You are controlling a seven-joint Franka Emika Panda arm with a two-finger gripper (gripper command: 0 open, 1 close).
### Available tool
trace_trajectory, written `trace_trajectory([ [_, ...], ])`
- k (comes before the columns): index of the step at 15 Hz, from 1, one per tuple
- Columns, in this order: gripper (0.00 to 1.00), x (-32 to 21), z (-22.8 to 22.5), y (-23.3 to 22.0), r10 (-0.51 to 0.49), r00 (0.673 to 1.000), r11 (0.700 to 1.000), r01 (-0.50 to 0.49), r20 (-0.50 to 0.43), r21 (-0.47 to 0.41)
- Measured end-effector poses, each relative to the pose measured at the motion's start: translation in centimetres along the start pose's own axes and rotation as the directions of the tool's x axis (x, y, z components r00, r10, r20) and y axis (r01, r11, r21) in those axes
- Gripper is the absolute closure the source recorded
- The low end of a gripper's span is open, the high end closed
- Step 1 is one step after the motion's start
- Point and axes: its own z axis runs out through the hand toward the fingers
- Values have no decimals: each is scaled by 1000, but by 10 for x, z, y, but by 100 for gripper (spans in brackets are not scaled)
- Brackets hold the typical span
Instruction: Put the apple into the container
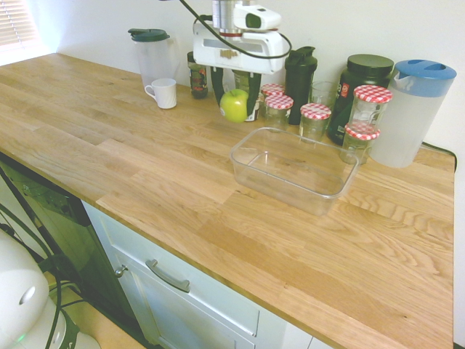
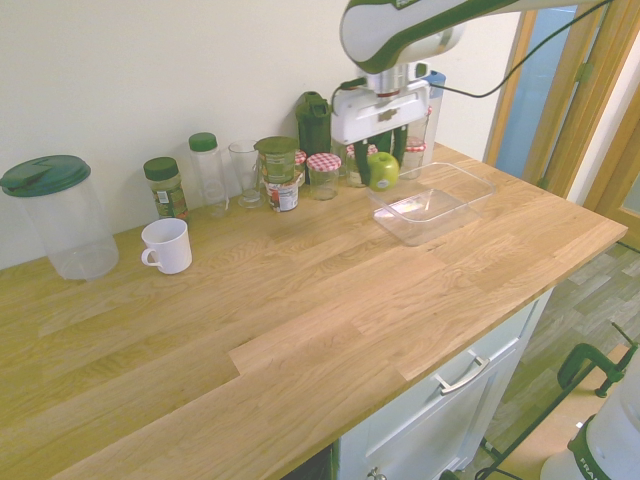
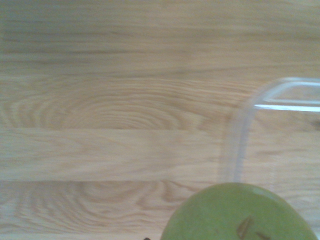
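A small glossy yellow-green apple (image 1: 234,105) (image 2: 383,171) hangs above the wooden counter, held between the two dark fingers of my gripper (image 1: 235,100) (image 2: 382,165), which is shut on it. The container (image 1: 251,161) (image 2: 437,213), a wide shallow clear plastic tub, stands empty on the counter just beside and below the apple, toward the counter's front. In the wrist view the apple (image 3: 240,212) fills the lower edge and a rounded corner of the container (image 3: 240,125) shows over the wood.
Behind the container stand several jars with red checked lids (image 1: 315,120), a blue-lidded pitcher (image 1: 410,109), a dark shaker bottle (image 1: 300,73) and a black tub (image 1: 361,83). A white mug (image 1: 163,92) and a green-lidded clear jug (image 1: 151,52) stand by the wall.
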Motion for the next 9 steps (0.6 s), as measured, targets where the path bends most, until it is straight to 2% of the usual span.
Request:
trace_trajectory([
  [5,100,37,29,68,66,997,997,-66,28,25],
  [9,100,56,57,93,84,996,996,-85,24,41],
])
